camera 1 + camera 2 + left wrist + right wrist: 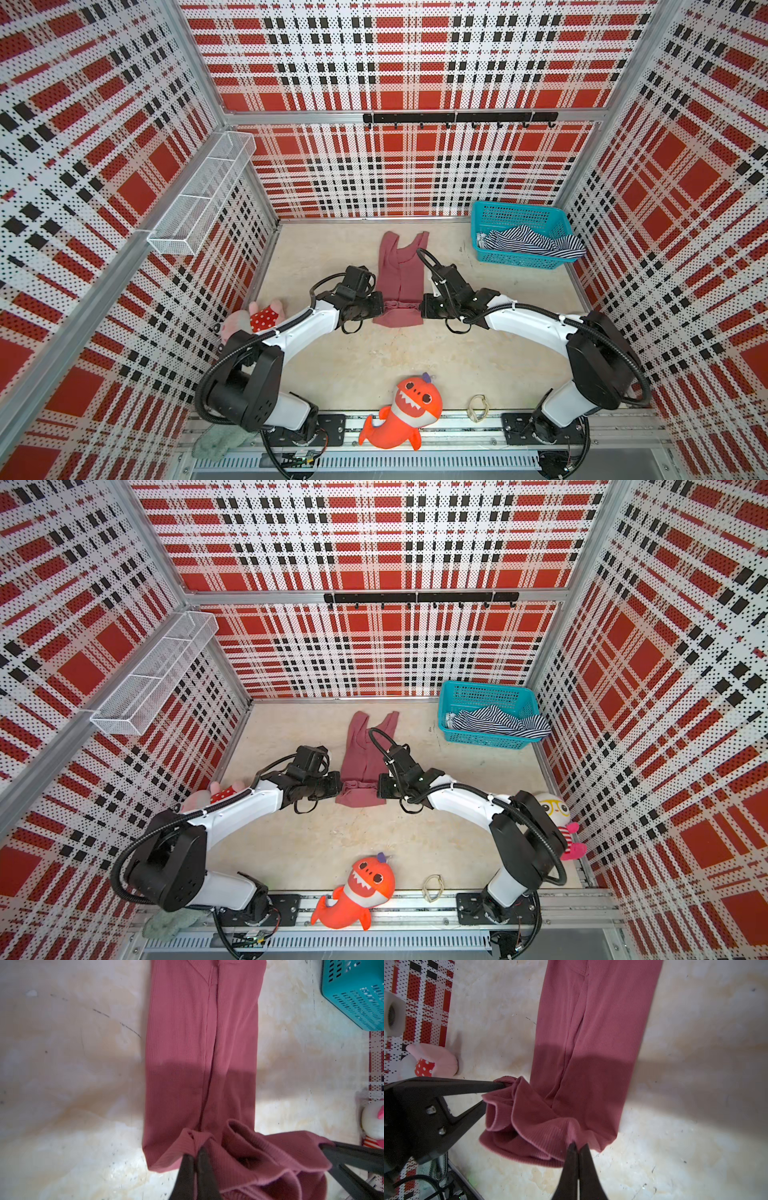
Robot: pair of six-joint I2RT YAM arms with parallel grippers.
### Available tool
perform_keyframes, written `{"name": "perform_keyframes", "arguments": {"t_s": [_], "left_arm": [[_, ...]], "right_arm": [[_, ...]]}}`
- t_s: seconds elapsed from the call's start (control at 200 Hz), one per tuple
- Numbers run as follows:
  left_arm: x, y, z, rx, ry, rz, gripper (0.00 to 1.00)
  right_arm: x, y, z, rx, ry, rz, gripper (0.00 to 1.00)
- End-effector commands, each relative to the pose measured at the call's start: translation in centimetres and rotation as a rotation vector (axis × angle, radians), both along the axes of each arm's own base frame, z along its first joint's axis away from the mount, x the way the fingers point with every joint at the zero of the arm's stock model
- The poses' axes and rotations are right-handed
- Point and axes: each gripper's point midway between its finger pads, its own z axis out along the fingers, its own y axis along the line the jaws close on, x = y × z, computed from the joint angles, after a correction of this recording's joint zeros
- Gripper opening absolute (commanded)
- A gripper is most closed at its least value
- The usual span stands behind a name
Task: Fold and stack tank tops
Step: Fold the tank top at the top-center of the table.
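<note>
Going from the left: a pink plush (pixel 266 313) in a red dotted outfit sits against the left wall, partly behind my left arm. My left pincer (pixel 195 1152) is clamped tight on the near-left corner of the maroon tank top (pixel 401 270), jaws pressed together with just a pinch of ribbed hem between them. The top lies mid-table (pixel 457 365), folded lengthwise into a narrow strip, straps pointing at the back wall and hem toward me. The hem end is bunched into loose ruffles between my two pincers. It looks raised a bit off the surface, but I can't say for sure from these angles. Closer to me, an orange shark plush (pixel 409 409) lies at the front edge between my arm bases. My right pincer (pixel 577 1147) is squeezed closed the same way on the near-right corner of that hem. Further right, in the far corner, the teal basket (pixel 515 214) holds the striped tank top (pixel 528 243), crumpled, one end spilling over the basket's right rim, well apart from the maroon one.
</note>
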Motion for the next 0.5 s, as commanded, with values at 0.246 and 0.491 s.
{"name": "perform_keyframes", "arguments": {"t_s": [0.246, 0.491], "left_arm": [[7.1, -1.0, 0.5, -0.018, -0.102, -0.044, 0.0], [10.9, -1.0, -0.8, -0.016, -0.109, -0.042, 0.19]], "right_arm": [[6.4, -0.1, -0.7, -0.089, -0.136, -0.028, 0.0], [10.8, 0.0, -1.5, -0.108, -0.173, -0.055, 0.01]]}}
